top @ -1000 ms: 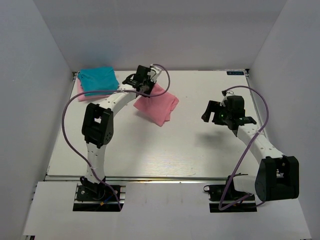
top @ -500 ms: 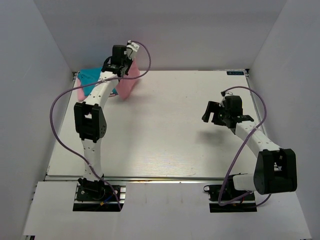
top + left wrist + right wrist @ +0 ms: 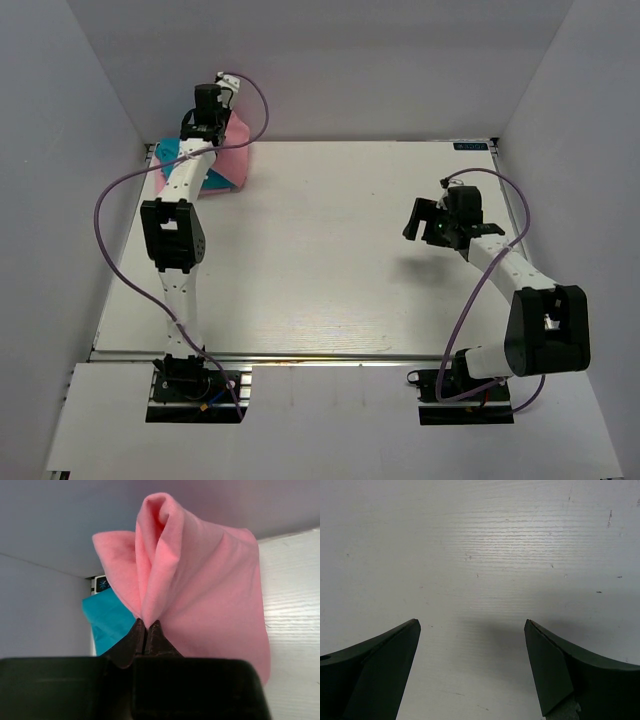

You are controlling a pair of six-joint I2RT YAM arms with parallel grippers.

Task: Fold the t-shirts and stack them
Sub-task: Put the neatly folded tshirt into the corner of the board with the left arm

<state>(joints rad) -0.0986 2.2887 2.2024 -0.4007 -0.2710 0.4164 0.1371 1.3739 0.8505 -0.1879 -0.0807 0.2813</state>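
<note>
My left gripper [image 3: 212, 122] is shut on the folded salmon-pink t-shirt [image 3: 230, 162] and holds it up at the far left corner. The shirt hangs over the teal-blue t-shirt [image 3: 167, 152], which lies on the table there. In the left wrist view the shut gripper [image 3: 146, 626] pinches a fold of the salmon-pink shirt [image 3: 205, 585], with the teal-blue shirt [image 3: 107, 620] behind it. I can make out the edge of the pale pink t-shirt under the teal-blue one. My right gripper [image 3: 424, 222] is open and empty above bare table; in the right wrist view its fingers stand wide apart [image 3: 472, 625].
The white table [image 3: 330, 270] is boxed in by grey walls on the left, back and right. A small label [image 3: 102, 583] sits at the table's far left corner. A purple cable loops beside each arm.
My left arm swung the salmon-pink shirt from the far middle of the table to the far left corner, above the teal-blue shirt. The right arm barely moved.
</note>
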